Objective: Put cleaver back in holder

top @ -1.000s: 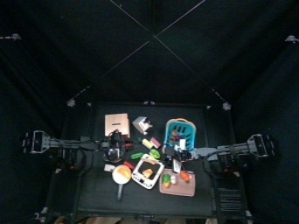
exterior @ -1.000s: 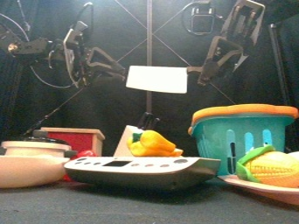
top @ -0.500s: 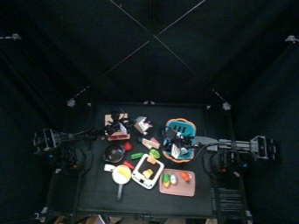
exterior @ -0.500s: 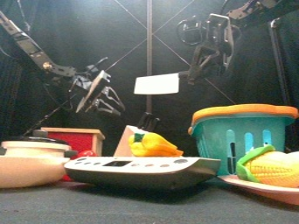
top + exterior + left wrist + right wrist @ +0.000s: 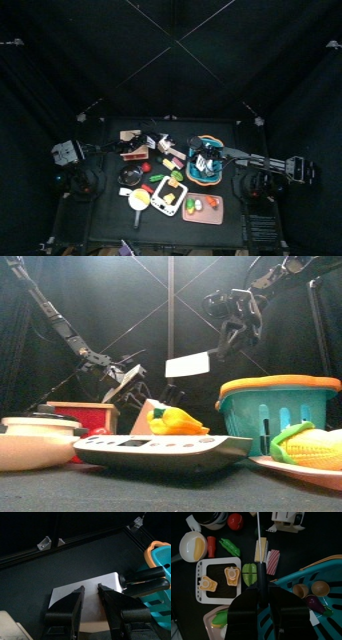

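My right gripper (image 5: 219,348) is shut on the cleaver's black handle. Its white blade (image 5: 189,364) hangs in the air above the table's middle. In the right wrist view the cleaver (image 5: 260,542) shows edge-on as a thin line running out from my right gripper (image 5: 260,588). The left wrist view shows the holder just beyond my open left gripper (image 5: 90,588), with black knife handles sticking out of it. The holder (image 5: 83,414), a boxy reddish-tan block, stands at the back left, below my left gripper (image 5: 127,381).
A teal basket (image 5: 274,411) with an orange rim stands on the right, holding toy food. Up front are a toy stove with a yellow pepper (image 5: 177,422), a pan (image 5: 34,448) on the left and a plate of corn (image 5: 314,448) on the right.
The left arm has swung down and inward, close to the blade. The right arm has carried the cleaver higher and toward the back, and its jaws have tightened slightly.
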`<state>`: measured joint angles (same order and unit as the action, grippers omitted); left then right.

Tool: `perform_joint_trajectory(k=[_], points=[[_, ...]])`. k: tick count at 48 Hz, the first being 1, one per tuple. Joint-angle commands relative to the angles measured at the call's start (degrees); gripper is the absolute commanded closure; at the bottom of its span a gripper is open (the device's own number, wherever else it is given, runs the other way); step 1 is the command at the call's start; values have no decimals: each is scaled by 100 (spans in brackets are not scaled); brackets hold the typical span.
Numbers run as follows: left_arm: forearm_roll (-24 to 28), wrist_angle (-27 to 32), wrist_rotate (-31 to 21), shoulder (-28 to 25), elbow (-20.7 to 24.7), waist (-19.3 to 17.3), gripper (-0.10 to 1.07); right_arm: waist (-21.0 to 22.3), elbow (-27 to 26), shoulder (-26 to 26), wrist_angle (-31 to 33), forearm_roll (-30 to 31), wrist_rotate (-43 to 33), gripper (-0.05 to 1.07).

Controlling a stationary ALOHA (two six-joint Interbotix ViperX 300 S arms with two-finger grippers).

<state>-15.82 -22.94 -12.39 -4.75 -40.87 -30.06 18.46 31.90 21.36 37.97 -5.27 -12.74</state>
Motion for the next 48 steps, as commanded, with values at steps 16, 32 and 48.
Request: perform_joint_trajectory(k=[16, 32, 48], points=[[18, 439, 18, 35, 114, 26, 27, 79, -466, -343, 237, -132, 9, 58], [9, 1178, 18, 62, 281, 9, 27, 264, -896, -729, 738, -132, 9, 58], [26, 1863, 18, -70, 624, 18, 27, 308, -1046, -826, 826, -176, 0, 58]])
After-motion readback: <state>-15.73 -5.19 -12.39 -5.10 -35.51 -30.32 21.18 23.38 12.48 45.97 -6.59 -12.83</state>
